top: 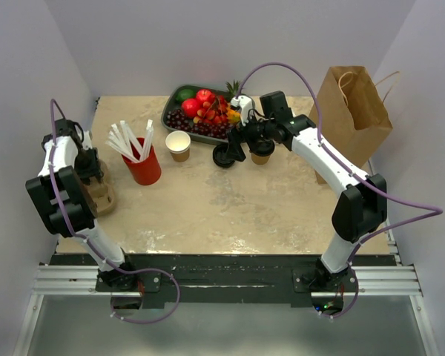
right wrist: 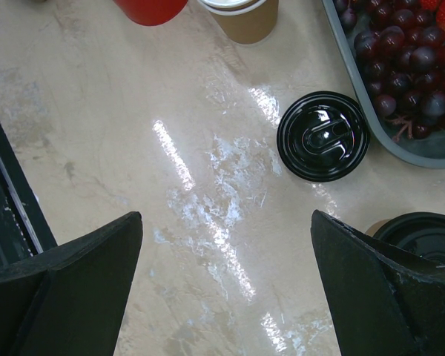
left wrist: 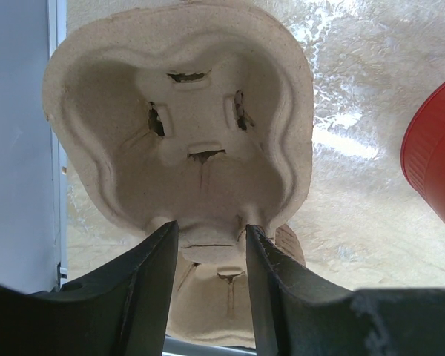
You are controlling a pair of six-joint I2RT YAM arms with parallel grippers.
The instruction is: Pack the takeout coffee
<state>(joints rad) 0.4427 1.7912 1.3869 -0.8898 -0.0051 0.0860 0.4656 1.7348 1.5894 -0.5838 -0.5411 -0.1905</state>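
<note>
A: Where is the small tapered brown kraft paper cup with the round black plastic lid [top: 262, 153] being seen?
B: It is being seen upright on the mottled beige table [top: 208, 215], toward the far side, just beside a loose round black plastic lid [right wrist: 322, 136] and near the grey tray of fruit [right wrist: 423, 153].
A: Is it being gripped?
B: No. The right gripper [right wrist: 226, 222] is being held spread wide above the table, nothing between its jaws; the cup is being partly hidden by one finger.
A: And the left gripper [left wrist: 211, 230]?
B: Its jaws are being held, partway open, around the middle ridge of a beige moulded-pulp cup carrier [left wrist: 178, 133] at the table's left edge.
</note>
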